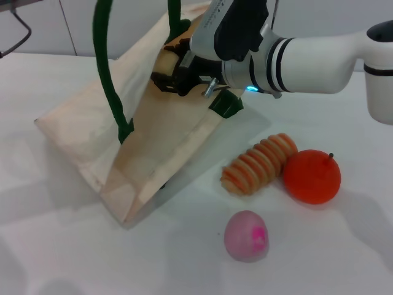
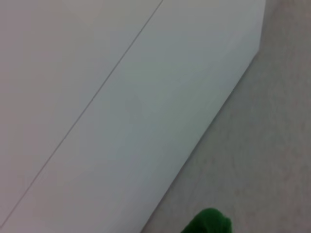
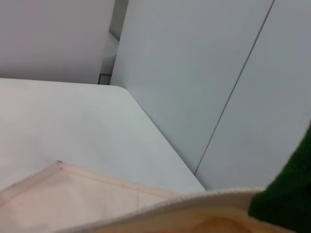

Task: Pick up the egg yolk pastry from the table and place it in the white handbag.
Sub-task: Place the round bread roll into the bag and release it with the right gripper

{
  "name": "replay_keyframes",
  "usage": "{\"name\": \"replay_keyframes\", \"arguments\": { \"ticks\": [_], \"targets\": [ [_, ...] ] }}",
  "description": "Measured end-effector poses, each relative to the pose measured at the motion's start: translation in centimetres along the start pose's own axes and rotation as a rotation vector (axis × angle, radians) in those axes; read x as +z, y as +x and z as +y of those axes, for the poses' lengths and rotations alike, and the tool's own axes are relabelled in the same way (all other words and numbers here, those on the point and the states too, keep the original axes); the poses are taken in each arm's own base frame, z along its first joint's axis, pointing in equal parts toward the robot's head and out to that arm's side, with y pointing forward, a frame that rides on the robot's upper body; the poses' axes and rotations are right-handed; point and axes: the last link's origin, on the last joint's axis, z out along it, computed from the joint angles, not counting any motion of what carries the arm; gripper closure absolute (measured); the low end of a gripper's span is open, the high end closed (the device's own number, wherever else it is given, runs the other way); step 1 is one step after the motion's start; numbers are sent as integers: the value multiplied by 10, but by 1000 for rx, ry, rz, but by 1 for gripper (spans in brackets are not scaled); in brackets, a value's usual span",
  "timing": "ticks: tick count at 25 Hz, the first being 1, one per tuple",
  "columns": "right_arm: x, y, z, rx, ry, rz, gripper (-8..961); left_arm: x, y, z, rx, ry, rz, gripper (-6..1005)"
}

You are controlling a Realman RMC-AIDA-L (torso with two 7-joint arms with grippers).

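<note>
Your right gripper (image 1: 175, 74) sits at the white handbag (image 1: 153, 141) mouth, fingers closed around the egg yolk pastry (image 1: 166, 59); its handle (image 1: 107, 74) is lifted, left gripper unseen.

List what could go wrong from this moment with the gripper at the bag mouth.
1. The right gripper sits at the white handbag's mouth; a pale rounded thing at its tip may be the egg yolk pastry, and released too shallow it could roll back out of the tilted bag.
2. Withdrawing, the wrist may snag the green handle and drag the bag.
3. A shifting bag could knock the striped roll lying beside it.
</note>
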Motion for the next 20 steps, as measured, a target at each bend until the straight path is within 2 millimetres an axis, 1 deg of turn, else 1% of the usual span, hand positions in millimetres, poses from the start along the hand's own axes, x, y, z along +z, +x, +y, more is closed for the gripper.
{"name": "replay_keyframes", "arguments": {
  "ticks": [8,12,14,20],
  "targets": [
    [-3,2,9,22,-38,-28,355,-25,-4,-3,-7,54,44,768],
    [-10,6,11,56,-76,-59,186,-33,-7,-5,-11,84,57,766],
    [-16,8,7,80,-80,-69,102,-36,-7,-7,-10,99,71,765],
    [-37,14,-8,134,-114,-55,65,-45,-7,-8,-6,125,111,763]
  ]
}}
